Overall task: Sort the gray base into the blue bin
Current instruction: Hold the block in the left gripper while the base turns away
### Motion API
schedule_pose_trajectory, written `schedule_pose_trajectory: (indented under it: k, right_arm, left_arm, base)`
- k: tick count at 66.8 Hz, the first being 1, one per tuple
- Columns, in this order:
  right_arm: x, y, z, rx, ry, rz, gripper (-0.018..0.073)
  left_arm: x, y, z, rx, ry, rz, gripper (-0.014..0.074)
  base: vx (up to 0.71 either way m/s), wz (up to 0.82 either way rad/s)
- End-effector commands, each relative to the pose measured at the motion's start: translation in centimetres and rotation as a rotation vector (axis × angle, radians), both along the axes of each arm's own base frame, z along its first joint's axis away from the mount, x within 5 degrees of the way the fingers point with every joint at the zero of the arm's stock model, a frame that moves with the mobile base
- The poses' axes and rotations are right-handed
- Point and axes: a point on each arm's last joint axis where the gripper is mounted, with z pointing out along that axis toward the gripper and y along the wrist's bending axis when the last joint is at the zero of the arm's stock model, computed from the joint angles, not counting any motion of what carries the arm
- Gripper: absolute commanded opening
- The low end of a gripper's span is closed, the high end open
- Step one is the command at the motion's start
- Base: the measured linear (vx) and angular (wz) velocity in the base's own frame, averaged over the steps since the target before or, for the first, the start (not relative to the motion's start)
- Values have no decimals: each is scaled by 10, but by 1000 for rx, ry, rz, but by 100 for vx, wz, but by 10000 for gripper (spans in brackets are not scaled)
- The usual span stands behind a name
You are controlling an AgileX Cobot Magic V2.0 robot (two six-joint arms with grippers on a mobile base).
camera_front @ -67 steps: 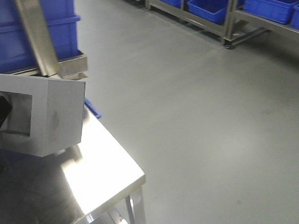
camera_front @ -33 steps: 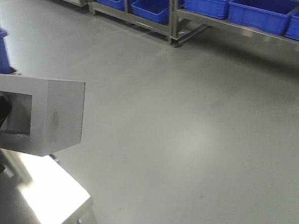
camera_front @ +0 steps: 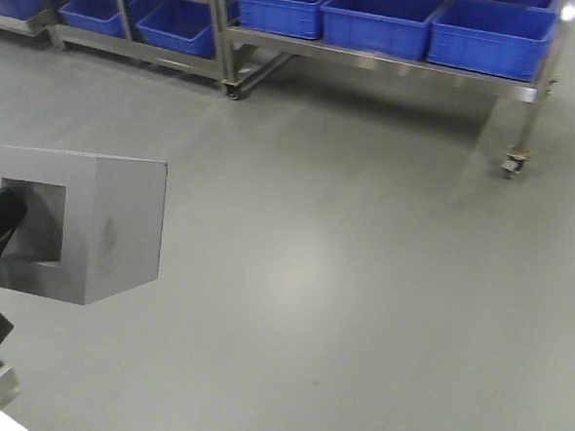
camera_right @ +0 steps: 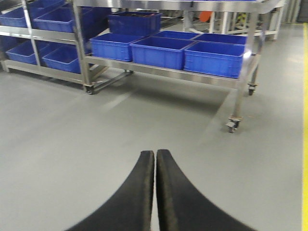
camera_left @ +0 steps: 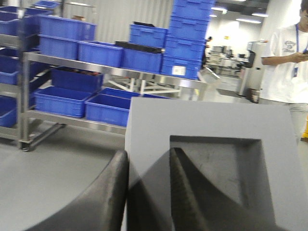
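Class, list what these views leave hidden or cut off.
Left wrist view: the matte light-gray cube block runs off the bottom edge; the left gripper covers part of its pocket.
Front view: that gripper is mostly cut off by the left edge.
Left wrist view: the white-shirted person's head is cut by the top-right corner.

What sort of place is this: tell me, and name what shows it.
Probably a warehouse or factory storage area: wheeled steel racks, rows of identical blue bins on them, and a bare gray floor.
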Motion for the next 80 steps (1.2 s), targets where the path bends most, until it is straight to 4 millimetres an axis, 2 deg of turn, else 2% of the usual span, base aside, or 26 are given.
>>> schedule_pose_trajectory:
  k: [1, 44, 80]
  right_arm:
    - [2, 0, 5, -19, -50, -3, -5]
    - [2, 0, 5, -19, -50, -3, -5]
    - [2, 0, 5, -19, -50, -3, -5]
  left_arm:
    - [-2, 2, 21, -75, -122, 16, -6]
    - [-2, 2, 21, -75, -123, 16, -6]
    - [-2, 2, 21, -75, -123, 16, -6]
  base:
    - [2, -38]
    - [4, -46]
    - [19, -34]
